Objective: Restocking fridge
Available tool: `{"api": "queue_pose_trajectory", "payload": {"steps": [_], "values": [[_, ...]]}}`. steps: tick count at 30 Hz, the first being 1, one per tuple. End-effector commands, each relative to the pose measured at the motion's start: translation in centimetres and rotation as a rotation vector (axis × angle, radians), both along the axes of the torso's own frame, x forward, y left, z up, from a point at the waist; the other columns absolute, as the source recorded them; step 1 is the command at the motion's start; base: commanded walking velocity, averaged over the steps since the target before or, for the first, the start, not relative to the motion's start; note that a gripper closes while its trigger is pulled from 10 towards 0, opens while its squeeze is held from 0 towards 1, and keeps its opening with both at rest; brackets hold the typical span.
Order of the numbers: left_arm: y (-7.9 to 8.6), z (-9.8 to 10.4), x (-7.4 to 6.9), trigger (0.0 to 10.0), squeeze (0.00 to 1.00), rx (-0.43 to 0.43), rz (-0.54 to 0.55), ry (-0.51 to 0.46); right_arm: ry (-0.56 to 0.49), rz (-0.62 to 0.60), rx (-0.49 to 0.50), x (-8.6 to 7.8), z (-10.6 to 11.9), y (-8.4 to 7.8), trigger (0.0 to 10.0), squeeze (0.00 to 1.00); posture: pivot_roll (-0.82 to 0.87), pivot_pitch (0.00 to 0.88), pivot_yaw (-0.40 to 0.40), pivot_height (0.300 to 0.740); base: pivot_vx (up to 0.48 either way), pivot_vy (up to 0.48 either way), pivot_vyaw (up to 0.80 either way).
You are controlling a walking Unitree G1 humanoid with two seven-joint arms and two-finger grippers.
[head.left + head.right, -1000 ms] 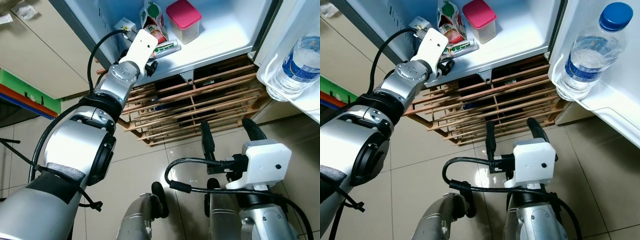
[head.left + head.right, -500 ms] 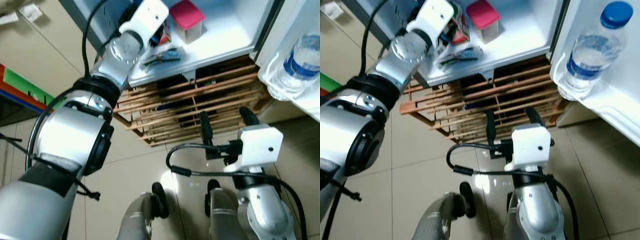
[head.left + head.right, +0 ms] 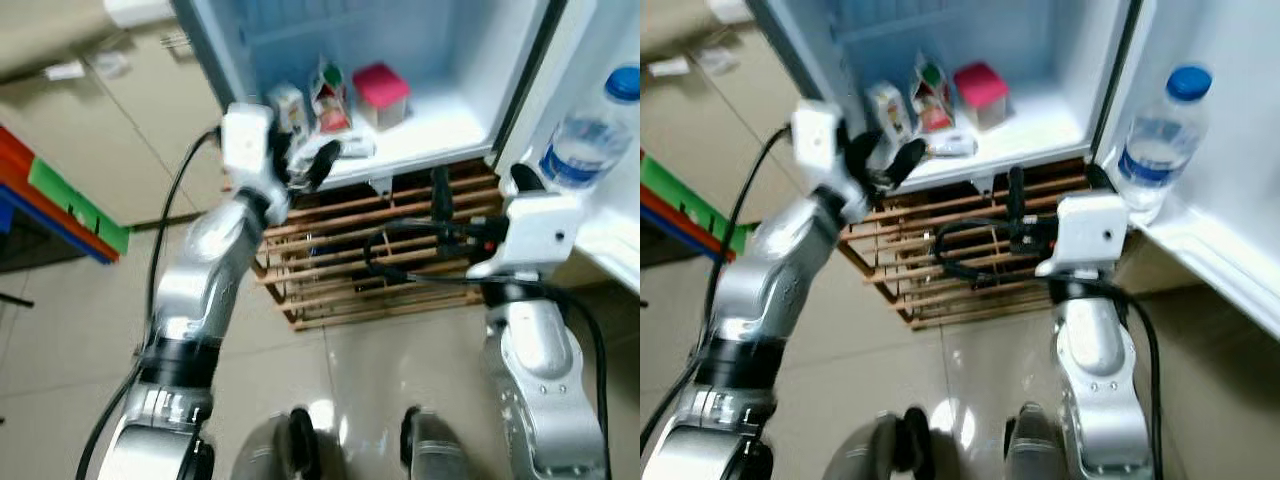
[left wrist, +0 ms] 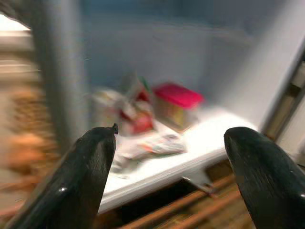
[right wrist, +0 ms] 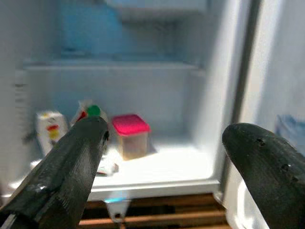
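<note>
Cartons and a container with pink lid (image 3: 380,95) are being kept on the fridge floor (image 3: 440,130), together with a flat packet (image 3: 335,150) near the front edge. The left gripper (image 3: 305,165) is being held just before that edge, fingers spread apart and empty. The right gripper (image 3: 475,185) is being held lower, before the wooden rack (image 3: 340,250), fingers also apart. A water bottle (image 3: 585,145) is being kept in the door shelf (image 3: 610,215).

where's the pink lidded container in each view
Left eye view: pink-lidded container on the fridge floor, upper centre.
Right eye view: upper centre.
Left wrist view: centre, between the end effector's fingers.
Right wrist view: lower centre-left.
Shared landmark: the green-capped carton beside it.
</note>
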State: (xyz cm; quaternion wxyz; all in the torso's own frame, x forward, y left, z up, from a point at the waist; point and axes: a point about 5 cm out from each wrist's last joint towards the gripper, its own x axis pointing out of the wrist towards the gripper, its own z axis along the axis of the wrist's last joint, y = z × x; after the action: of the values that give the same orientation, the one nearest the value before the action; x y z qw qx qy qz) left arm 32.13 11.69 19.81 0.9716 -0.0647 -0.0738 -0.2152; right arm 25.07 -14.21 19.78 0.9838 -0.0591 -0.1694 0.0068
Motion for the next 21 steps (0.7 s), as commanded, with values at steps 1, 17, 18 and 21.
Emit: {"api": "queue_pose_trajectory", "payload": {"steps": [1, 17, 18, 21], "values": [[-0.1, 0.9, -0.6, 10.0, 0.00, 0.035, 0.004, -0.066, 0.007, 0.007, 0.013, 0.2, -0.4, 0.1, 10.0, 0.63, -0.11, 0.038, 0.094, 0.740, 0.000, 0.000, 0.00], [3.6, -3.7, -0.2, 10.0, 0.00, 0.083, 0.330, 0.171, 0.022, -0.013, 0.038, 1.3, -2.4, -0.5, 10.0, 0.63, -0.13, 0.000, 0.109, 0.740, 0.000, 0.000, 0.00], [3.4, -3.6, 0.0, 10.0, 0.00, 0.083, 0.310, 0.171, 0.031, -0.020, 0.030, 1.0, -2.7, -0.8, 10.0, 0.64, -0.14, 0.000, 0.110, 0.740, 0.000, 0.000, 0.00], [2.9, -3.8, 0.1, 10.0, 0.00, 0.080, 0.276, 0.184, 0.042, -0.034, 0.016, 0.7, -3.2, -1.2, 10.0, 0.63, -0.16, 0.003, 0.107, 0.740, 0.290, 0.000, 0.00]]}}
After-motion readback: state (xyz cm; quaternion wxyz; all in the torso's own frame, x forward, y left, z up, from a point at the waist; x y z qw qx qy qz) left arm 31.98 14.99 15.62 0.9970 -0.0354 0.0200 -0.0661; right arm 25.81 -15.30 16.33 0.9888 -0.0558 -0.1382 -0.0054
